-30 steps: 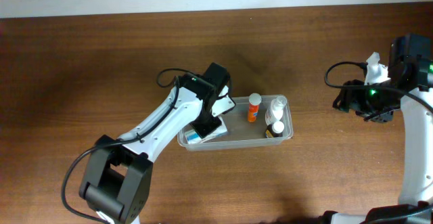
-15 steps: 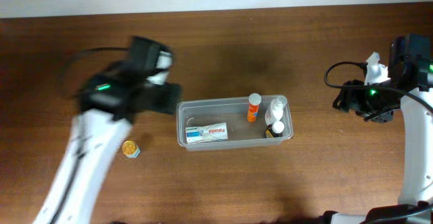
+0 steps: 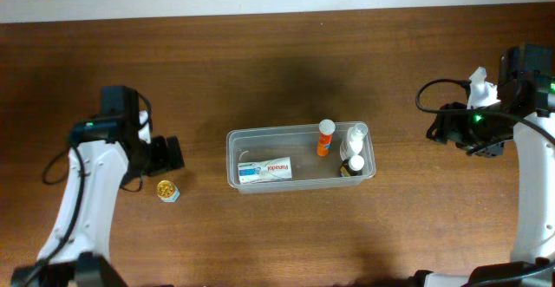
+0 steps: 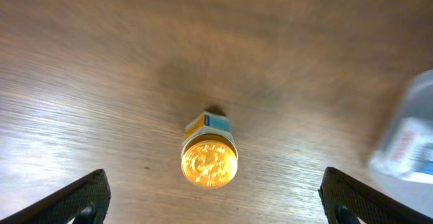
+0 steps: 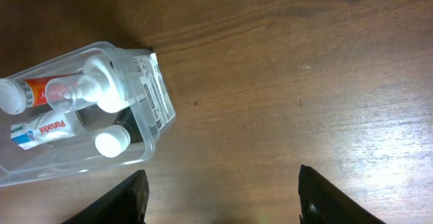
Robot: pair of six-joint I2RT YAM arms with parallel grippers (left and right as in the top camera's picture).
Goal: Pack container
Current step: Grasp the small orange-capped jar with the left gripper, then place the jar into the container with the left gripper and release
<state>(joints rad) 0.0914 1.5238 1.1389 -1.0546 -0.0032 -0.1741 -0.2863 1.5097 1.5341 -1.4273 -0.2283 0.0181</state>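
On a brown wood-grain worktop (image 3: 260, 70), a small round jar with a gold lid and a blue-and-yellow label (image 3: 167, 190) stands nearest the front, alone on the bare wood. Just beyond it hang the left arm's black fingers (image 4: 84, 197), spread wide apart and touching nothing. The clear, colourless plastic rectangular container (image 3: 232, 159) sits at mid-worktop, between the two arms and to the right of the jar. Inside, a white medicine box (image 3: 265, 170) lies flat at its left; a small white-capped dark bottle (image 3: 355, 165), a clear pump bottle (image 3: 355, 138) and an orange white-capped tube (image 3: 324, 138) crowd its right end. The right arm's black fingers (image 5: 128, 197) hover apart and empty, off the container's right end.
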